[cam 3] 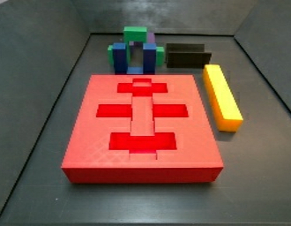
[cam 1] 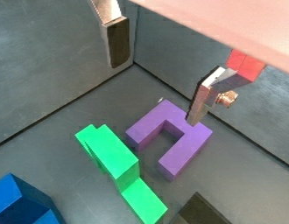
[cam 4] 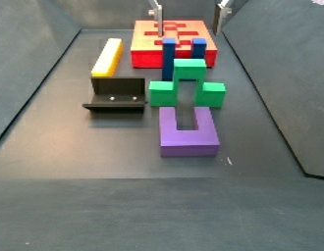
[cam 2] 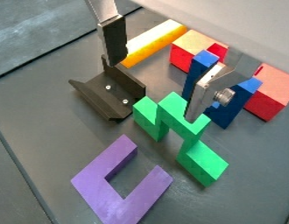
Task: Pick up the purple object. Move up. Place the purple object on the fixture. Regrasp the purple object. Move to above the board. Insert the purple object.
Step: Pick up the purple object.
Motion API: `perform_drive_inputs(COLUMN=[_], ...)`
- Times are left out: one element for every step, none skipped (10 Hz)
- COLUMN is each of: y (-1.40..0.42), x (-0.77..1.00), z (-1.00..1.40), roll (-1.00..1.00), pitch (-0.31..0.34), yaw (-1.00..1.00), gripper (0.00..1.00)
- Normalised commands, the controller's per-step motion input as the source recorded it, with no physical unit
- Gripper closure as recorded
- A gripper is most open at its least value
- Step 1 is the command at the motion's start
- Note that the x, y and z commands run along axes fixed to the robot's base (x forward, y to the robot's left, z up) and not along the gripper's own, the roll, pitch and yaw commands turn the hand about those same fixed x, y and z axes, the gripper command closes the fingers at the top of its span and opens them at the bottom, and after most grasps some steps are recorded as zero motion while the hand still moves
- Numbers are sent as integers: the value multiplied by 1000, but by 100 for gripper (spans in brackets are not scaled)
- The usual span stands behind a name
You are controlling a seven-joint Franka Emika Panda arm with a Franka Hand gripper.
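**Fingers spread and empty above the purple object**

No readable writing, brand or label on anything in any view.

The gripper (cam 1: 158, 74) hangs above the dark floor with its fingers (cam 1: 116, 44) wide apart and nothing between them. The purple object (cam 1: 168, 136) lies flat on the floor under the gripper, not touched. In a side view the purple object (cam 4: 189, 130) is the piece farthest from the board (cam 4: 204, 45), with its open end pointing toward the board.

Between the purple object and the board sits a green block (cam 4: 186, 89), then a blue block (cam 4: 169, 59) just in front of the board. The fixture (cam 4: 116, 94) stands beside the green block, on the same side as the yellow bar (cam 4: 107, 57), which lies along the board's edge.

View differences:
- A side view shows the board (cam 3: 142, 119) whole, with its darker cross-and-rectangle recesses; the purple object is mostly hidden there, behind the blue and green blocks (cam 3: 136, 48).
- A wrist view shows the fixture (cam 2: 109, 93) with two small screws on its face; the wrist view centred on the purple object does not show the fixture clearly.
- In a side view only the fingertips (cam 4: 159, 12) show, at the top edge above the board.
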Motion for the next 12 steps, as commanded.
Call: perform_drive_inputs(y=[0, 0, -526, -157, 0, 46, 283, 231, 209, 149, 0, 146], x=[0, 23, 14, 0, 0, 0, 0, 0, 0, 0, 0, 0], z=[0, 0, -3, 0, 0, -26, -149, -260, -343, -386, -51, -397], roll=[0, 0, 149, 41, -4, 0, 20, 79, 104, 140, 0, 150], pitch=[-6, 0, 0, 11, 0, 0, 0, 0, 0, 0, 0, 0], yaw=[0, 0, 0, 0, 0, 0, 0, 0, 0, 0, 0, -89], gripper=[0, 0, 0, 0, 0, 0, 0, 0, 0, 0, 0, 0])
